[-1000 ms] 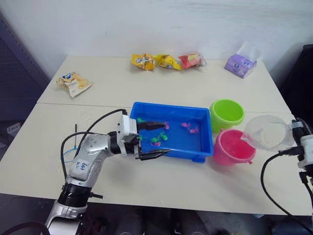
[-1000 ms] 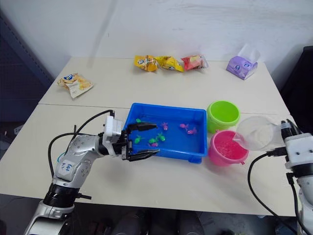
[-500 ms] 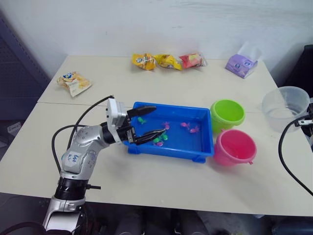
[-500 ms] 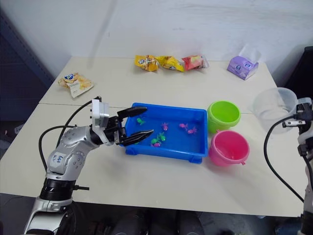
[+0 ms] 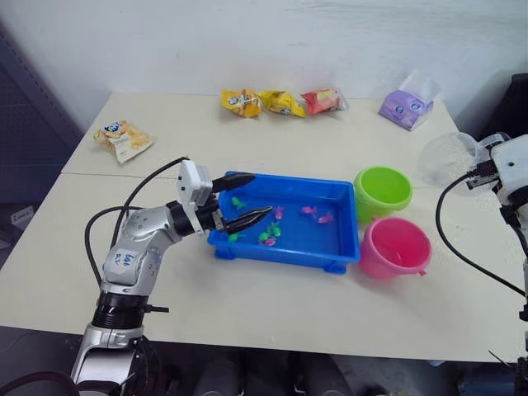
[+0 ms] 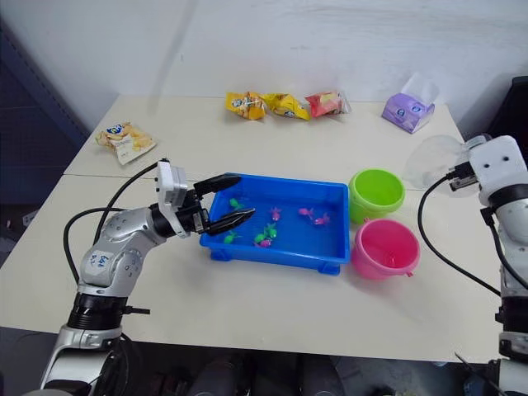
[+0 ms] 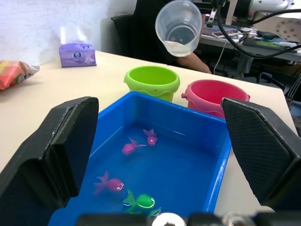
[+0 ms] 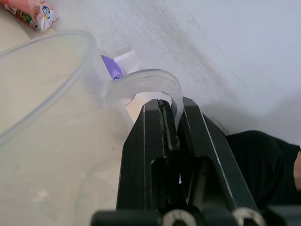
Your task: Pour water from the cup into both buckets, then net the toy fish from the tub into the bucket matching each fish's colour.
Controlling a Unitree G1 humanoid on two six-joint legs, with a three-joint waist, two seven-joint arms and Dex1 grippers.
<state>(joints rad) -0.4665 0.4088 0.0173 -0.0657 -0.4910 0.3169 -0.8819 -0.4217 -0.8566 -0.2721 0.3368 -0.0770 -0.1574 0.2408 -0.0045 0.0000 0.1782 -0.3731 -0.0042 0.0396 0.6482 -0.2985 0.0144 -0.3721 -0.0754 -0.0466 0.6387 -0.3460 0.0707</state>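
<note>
The clear cup (image 5: 445, 158) hangs in the air just right of the lime green bucket (image 5: 383, 190), tipped on its side with its mouth facing left. My right gripper (image 8: 169, 106) is shut on the cup's handle (image 8: 141, 82). The pink bucket (image 5: 395, 247) stands in front of the green one. Left of both lies the blue tub (image 5: 285, 254), holding water and several tiny fish, some pink (image 5: 327, 219) and some green (image 5: 268, 235). My left gripper (image 5: 257, 195) is open and holds nothing. It hovers over the tub's left end, pointing towards the buckets.
Three snack packets (image 5: 282, 103) lie in a row at the table's back edge. A purple tissue pack (image 5: 406, 107) sits at the back right. Another snack packet (image 5: 122, 139) lies at the far left. A seam crosses the table behind the tub.
The right arm took the cup from over the pink bucket, swung it right and upright, then tipped it again beside the green bucket. The left gripper rose from the tub's front-left corner.
</note>
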